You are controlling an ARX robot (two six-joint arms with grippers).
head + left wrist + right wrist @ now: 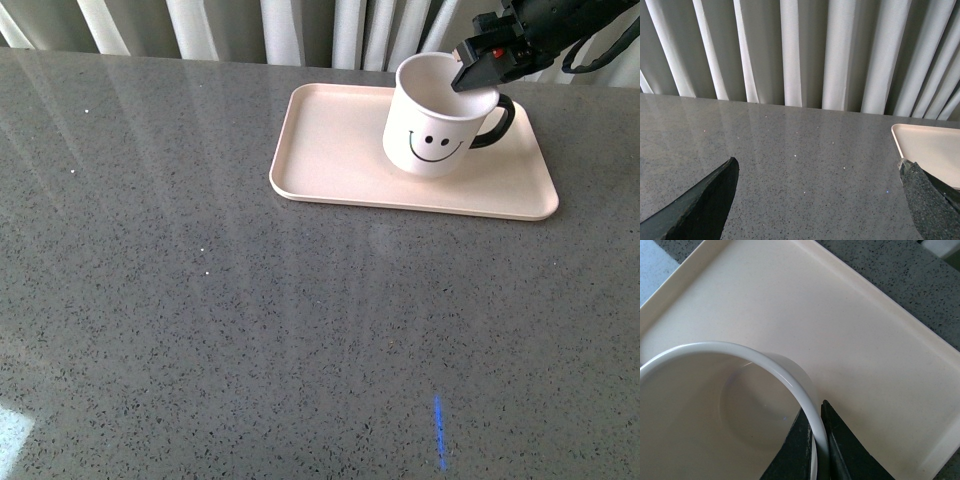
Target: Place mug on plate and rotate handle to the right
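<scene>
The white mug (432, 125) with a black smiley face sits on the pale pink-beige plate (330, 150) at the back right of the table. Its black handle (497, 121) points right. My right gripper (478, 72) is shut on the mug's rim at the right side, one finger inside and one outside. In the right wrist view the rim (800, 385) runs between the two black fingers (840, 450) above the plate (880, 350). My left gripper (817, 200) is open and empty over bare table; the plate's corner (930, 145) shows beside one finger.
The grey speckled tabletop (250, 320) stretches in front of and left of the plate. White pleated curtains (280, 25) hang behind the table's far edge. A small blue light mark (439, 430) lies near the front.
</scene>
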